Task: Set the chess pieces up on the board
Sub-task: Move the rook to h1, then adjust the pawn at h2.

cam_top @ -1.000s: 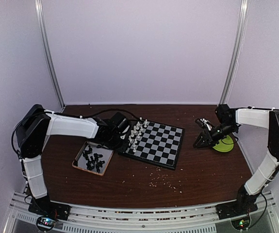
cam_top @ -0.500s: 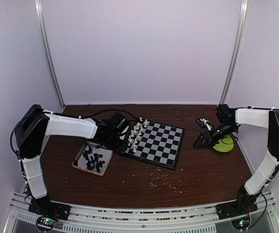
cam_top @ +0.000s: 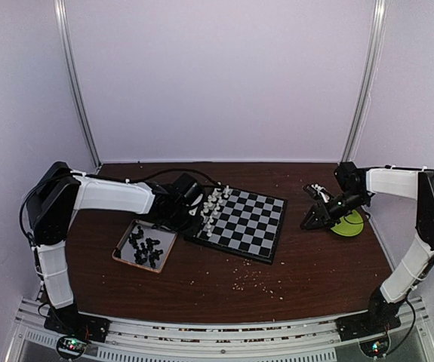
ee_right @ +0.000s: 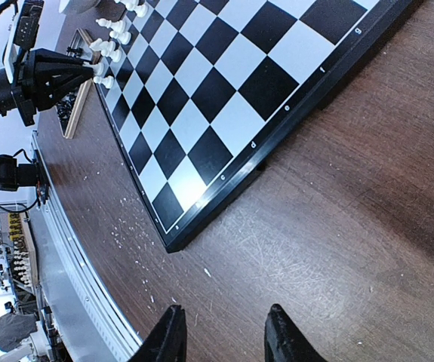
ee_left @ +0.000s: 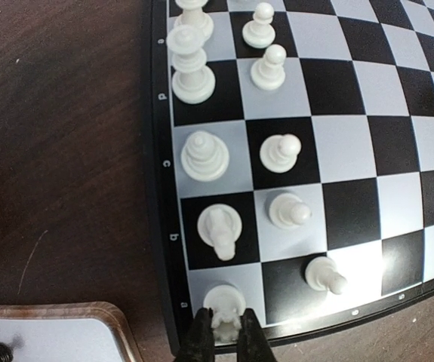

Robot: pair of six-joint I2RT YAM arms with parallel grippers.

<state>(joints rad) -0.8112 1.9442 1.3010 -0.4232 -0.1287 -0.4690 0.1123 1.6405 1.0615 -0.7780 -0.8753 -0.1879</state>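
I see my left gripper [ee_left: 225, 341] pinched on a white piece [ee_left: 223, 303], which stands on a corner square of the board [ee_left: 352, 143] (end of the white back row). My right gripper [ee_right: 220, 335] hangs over the table [ee_right: 367, 241] beside the board, jaws parted and empty.

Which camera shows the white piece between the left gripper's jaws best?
Left wrist: the white piece sits close up on a corner square of the board, jaws of the left gripper on either side. Top external shows a pale speck by the arm; right wrist shows it tiny, far off.
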